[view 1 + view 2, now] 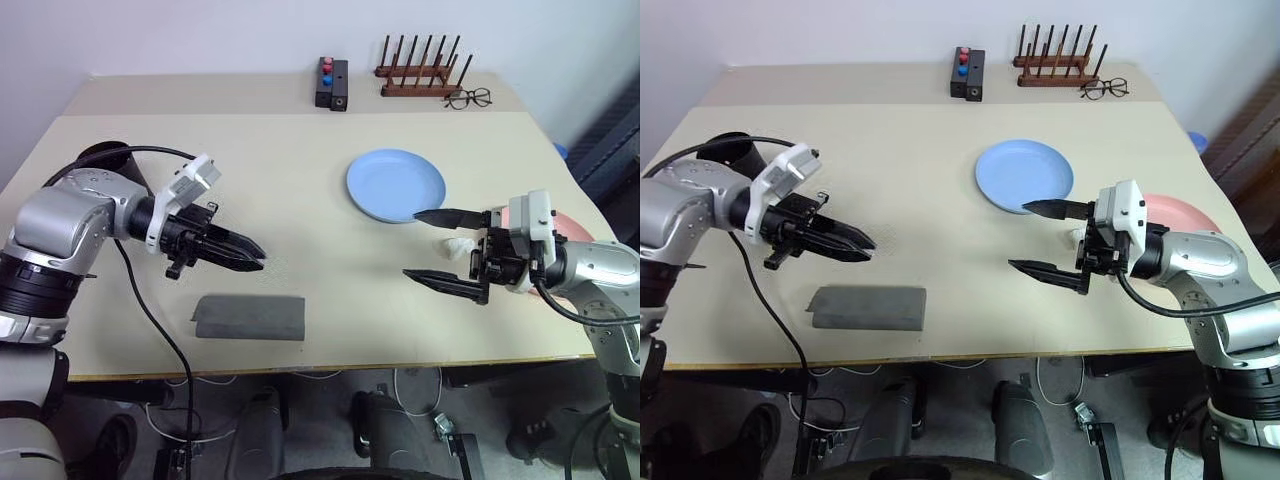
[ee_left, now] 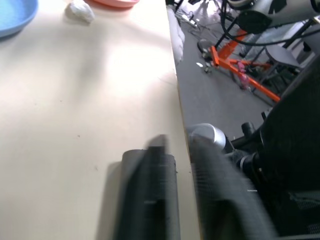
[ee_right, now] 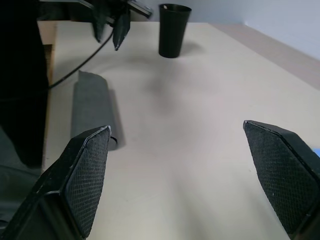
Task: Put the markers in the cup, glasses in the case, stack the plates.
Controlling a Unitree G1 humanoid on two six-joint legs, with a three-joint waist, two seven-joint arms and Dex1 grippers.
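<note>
head eyes: down over table [image 1: 300, 180] | wrist views: low, close | shared: grey case [image 3: 90, 107]

Evenly and softly lit from above, bright without harsh glare, with only faint, diffuse shadows on the beige table [image 1: 300, 190] under the blue plate [image 1: 396, 184] and beside the grey case [image 1: 250, 317]. Sharp across both head views, with slight bending of straight lines toward the edges. Heavily smeared by motion blur on the near fingers [image 2: 150, 200] in the left wrist view; crisp in the right wrist view, where a soft shadow trails from the black cup [image 3: 174, 30].
</note>
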